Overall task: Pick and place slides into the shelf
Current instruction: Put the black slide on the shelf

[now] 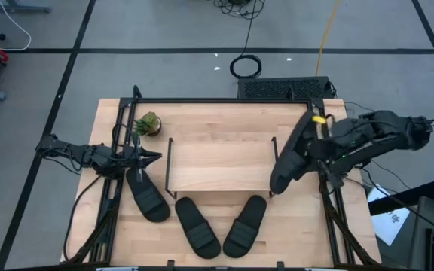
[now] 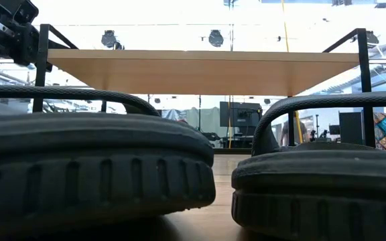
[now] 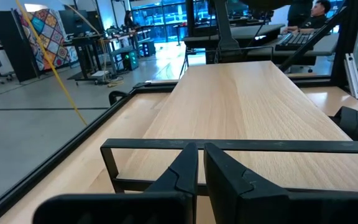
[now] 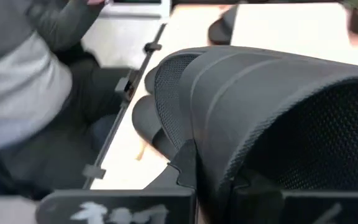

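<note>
Three black slides lie sole-down on the table in front of the shelf (image 1: 218,167): one at the left (image 1: 148,197), two side by side (image 1: 197,224) (image 1: 246,224), which fill the low view (image 2: 92,167) (image 2: 327,181). My right gripper (image 1: 313,150) is shut on the fourth slide (image 1: 291,154), which is lifted at the shelf's right end. My left gripper (image 1: 155,156) hovers shut at the shelf's left end, its fingers (image 3: 201,171) just short of the black wire side frame (image 3: 241,145), touching nothing. My right gripper holds the slide by its wide ribbed strap (image 4: 229,124), near the strap's side. One finger (image 4: 184,163) shows outside the strap; the other is hidden by the strap. The slide is lifted clear and tilted, one end pointing down toward the table by the shelf's right frame.
A small potted plant (image 1: 148,124) stands on the table behind the shelf's left end. The table's black frame rails (image 1: 330,203) run along both sides. A person in a grey sleeve (image 4: 23,81) stands past the table's edge in the right wrist view.
</note>
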